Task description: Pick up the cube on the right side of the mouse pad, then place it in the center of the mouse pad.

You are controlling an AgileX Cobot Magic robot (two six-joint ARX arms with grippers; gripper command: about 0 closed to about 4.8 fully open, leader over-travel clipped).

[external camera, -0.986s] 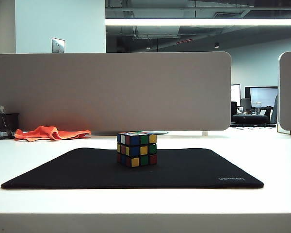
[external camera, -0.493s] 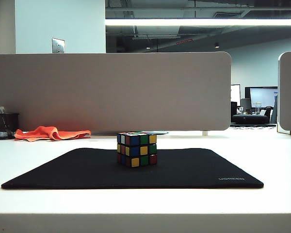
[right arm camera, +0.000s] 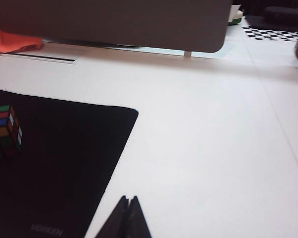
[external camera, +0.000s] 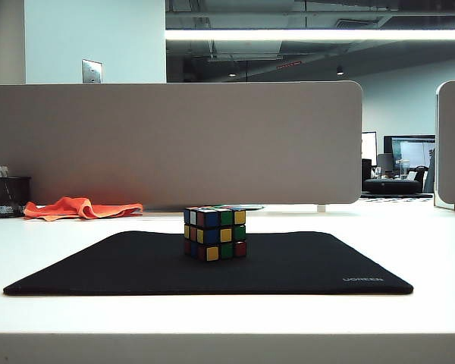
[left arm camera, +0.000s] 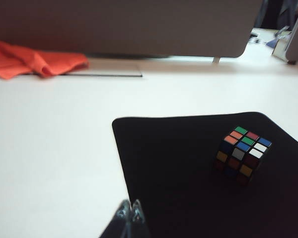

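Note:
The cube [external camera: 214,233], a black-edged puzzle cube with blue, green, yellow and red stickers, stands upright near the middle of the black mouse pad [external camera: 136,269]. Neither arm shows in the exterior view. In the left wrist view my left gripper [left arm camera: 130,205] is shut with nothing in it, over the pad's near left edge, well short of the cube [left arm camera: 241,155] on the mouse pad [left arm camera: 179,163]. In the right wrist view my right gripper [right arm camera: 128,199] is shut and empty over the white table, just off the pad's right edge [right arm camera: 116,153]; the cube [right arm camera: 5,130] stands far off on the pad.
An orange cloth [external camera: 80,208] and a black mesh pen holder [external camera: 9,196] lie at the back left of the white table [external camera: 425,243]. A grey partition panel [external camera: 174,144] runs along the table's far edge, with another panel [external camera: 453,144] at the right.

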